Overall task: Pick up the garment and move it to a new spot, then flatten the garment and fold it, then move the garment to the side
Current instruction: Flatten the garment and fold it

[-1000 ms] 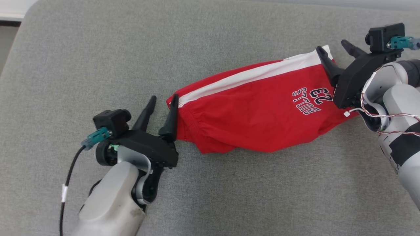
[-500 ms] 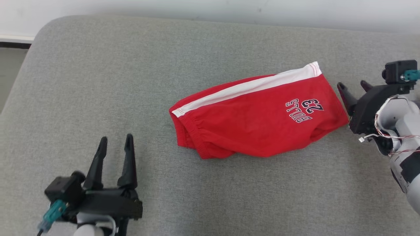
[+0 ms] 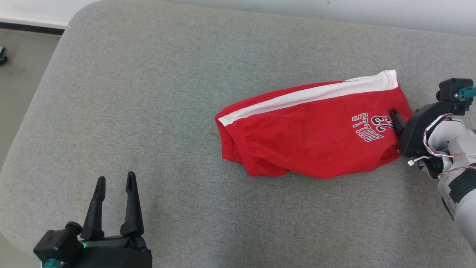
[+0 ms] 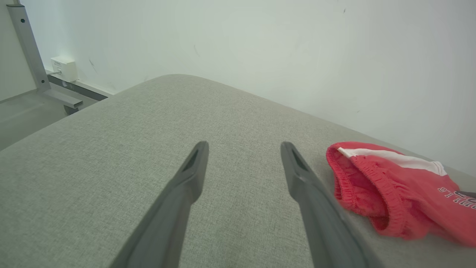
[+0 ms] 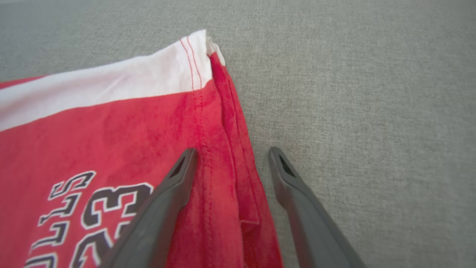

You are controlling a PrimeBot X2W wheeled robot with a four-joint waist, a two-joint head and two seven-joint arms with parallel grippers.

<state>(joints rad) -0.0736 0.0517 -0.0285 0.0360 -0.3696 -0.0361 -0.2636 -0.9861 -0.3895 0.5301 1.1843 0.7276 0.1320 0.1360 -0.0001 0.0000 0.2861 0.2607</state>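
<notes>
**Shorts** (image 3: 312, 137): 1 red pair with a white side stripe and the dark print "BULLS 23". They lie folded lengthwise on the right half of the pad, with the stripe along the far edge. The elastic waistband is at the left end and the leg hem at the right end. The cloth is fairly flat, with some bunching along the near edge.

**Pad** (image 3: 148, 93): 1 grey woven surface with a rounded far-left corner. It bears the shorts.

**Left gripper** (image 3: 115, 178): It sits at the near-left corner of the pad, well apart from the shorts. The 2 fingers are spread and point to the far side, with nothing between them. In the left wrist view the waistband opening lies to the right of the fingers.

**Right gripper** (image 5: 231, 150): It is at the hem end of the shorts. The 2 fingers are spread and not clamped. In its wrist view, 1 finger (image 5: 163, 201) is over the red cloth beside the print and the other is over bare pad, with the layered hem edge between them.

**Surroundings**: A pale wall (image 4: 260, 44) stands beyond the pad. To the far left are the floor (image 3: 22, 48), 1 metal leg (image 4: 29, 48) and 1 white box (image 4: 64, 69) on the wall.
</notes>
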